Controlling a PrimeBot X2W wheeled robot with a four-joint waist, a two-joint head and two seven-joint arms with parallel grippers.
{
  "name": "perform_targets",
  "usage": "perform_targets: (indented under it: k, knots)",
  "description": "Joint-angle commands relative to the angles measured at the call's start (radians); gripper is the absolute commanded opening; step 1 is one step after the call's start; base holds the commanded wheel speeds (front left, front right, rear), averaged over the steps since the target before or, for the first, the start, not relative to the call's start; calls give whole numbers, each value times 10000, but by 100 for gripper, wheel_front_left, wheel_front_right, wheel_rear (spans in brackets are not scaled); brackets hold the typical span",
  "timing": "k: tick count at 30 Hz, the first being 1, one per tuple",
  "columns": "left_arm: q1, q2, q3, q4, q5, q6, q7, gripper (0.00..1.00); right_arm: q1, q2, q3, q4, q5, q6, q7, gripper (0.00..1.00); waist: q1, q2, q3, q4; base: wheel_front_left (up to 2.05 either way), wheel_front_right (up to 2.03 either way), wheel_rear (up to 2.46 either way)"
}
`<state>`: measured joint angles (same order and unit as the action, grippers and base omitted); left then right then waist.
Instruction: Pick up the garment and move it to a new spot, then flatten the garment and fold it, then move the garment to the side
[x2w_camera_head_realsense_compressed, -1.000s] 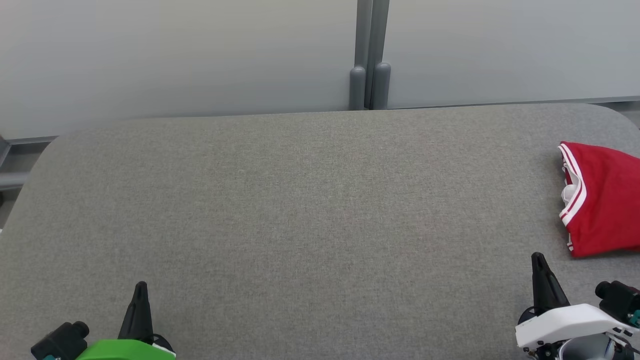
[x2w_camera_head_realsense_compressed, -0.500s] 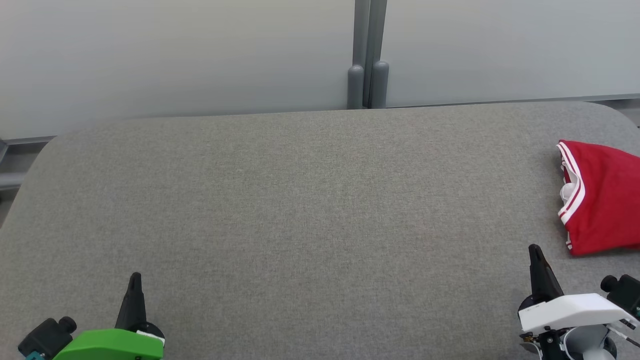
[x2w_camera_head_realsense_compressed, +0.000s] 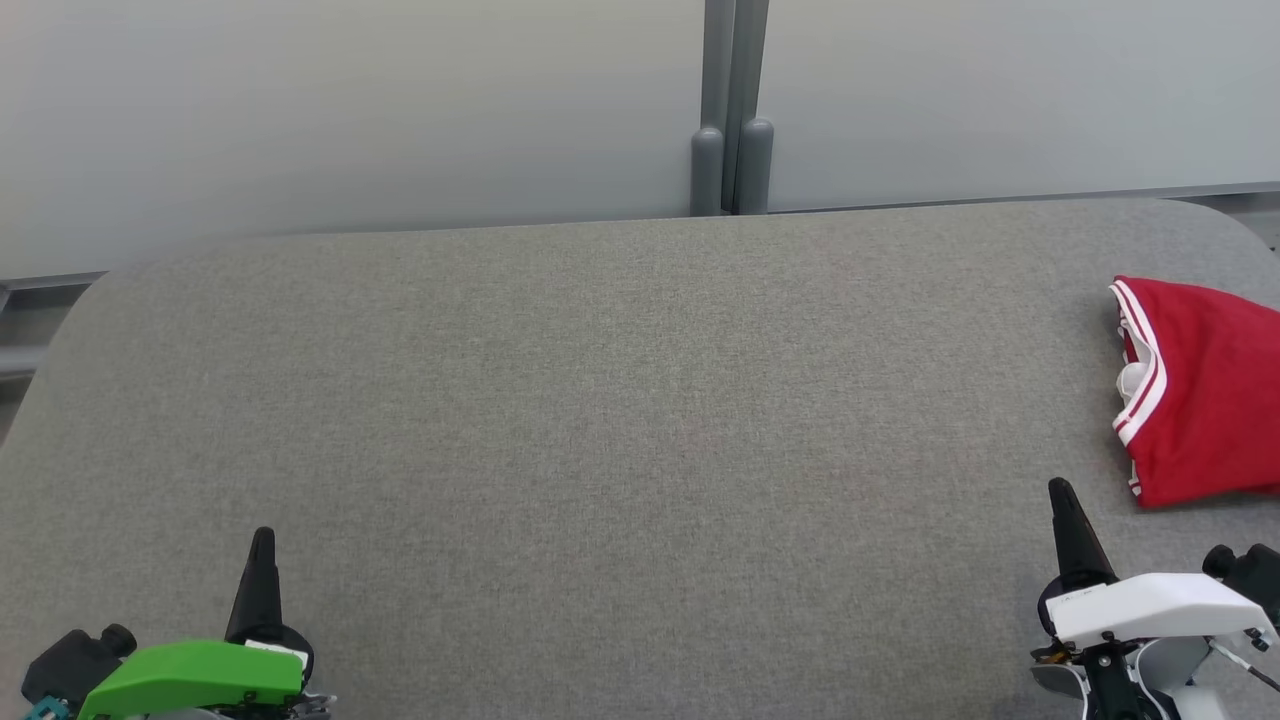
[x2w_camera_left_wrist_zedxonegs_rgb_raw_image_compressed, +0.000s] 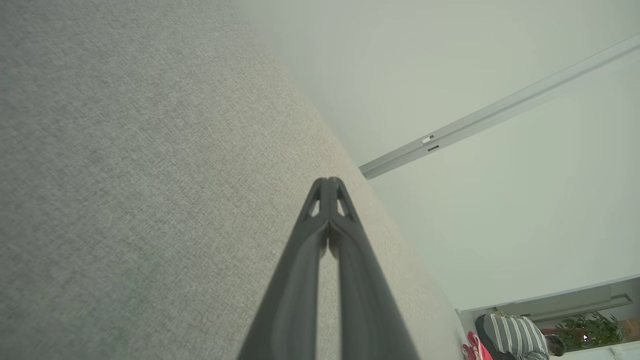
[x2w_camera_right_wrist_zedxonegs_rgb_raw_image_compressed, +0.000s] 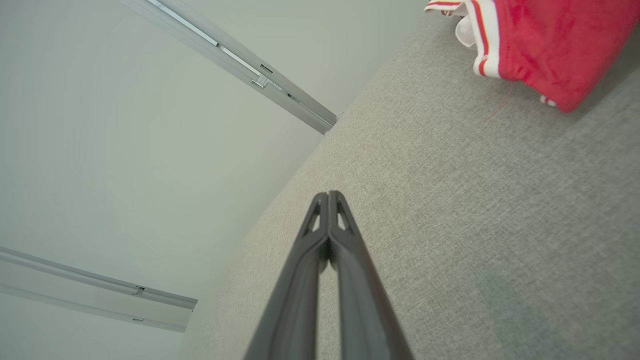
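Red garment (x2w_camera_head_realsense_compressed: 1200, 390) folded at right edge of frame on grey bench (x2w_camera_head_realsense_compressed: 600, 400). Right pincer (x2w_camera_head_realsense_compressed: 1058, 490) at lower right, just below garment, apart, closed tight, empty. Left pincer (x2w_camera_head_realsense_compressed: 262, 535) at lower left, far away, closed tight, empty.

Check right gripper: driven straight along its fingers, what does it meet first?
Likely nothing before the wall: the shut right gripper points across bare table; the garment lies off-line.

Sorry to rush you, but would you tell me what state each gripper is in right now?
Left gripper: closed, holding nothing.
Right gripper: closed, holding nothing; the red garment lies apart from it.
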<state>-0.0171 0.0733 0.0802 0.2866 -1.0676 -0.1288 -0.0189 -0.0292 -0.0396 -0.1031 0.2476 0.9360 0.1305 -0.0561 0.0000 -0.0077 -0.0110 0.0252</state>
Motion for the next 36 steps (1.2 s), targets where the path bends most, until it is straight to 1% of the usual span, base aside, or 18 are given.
perform_targets:
  k: [1, 15, 36]
  knots:
    - [-325, 1, 84, -153, -299, -16, 65, 0, -295, -70, 27, -64, 364, 7, 72, 0, 0, 35, 3, -5, 0, 0, 0]
    - [-534, -66, 293, -192, -1716, -20, 506, 0, -521, -89, 102, 17, 2139, 6, 455, 0, 0, 44, 35, -60, 0, 0, 0]
    - [-799, -129, 519, -243, -3305, -26, 1003, 0, -804, -109, 193, 115, 4155, 5, 886, 0, 0, 57, 77, -132, 0, 0, 0]
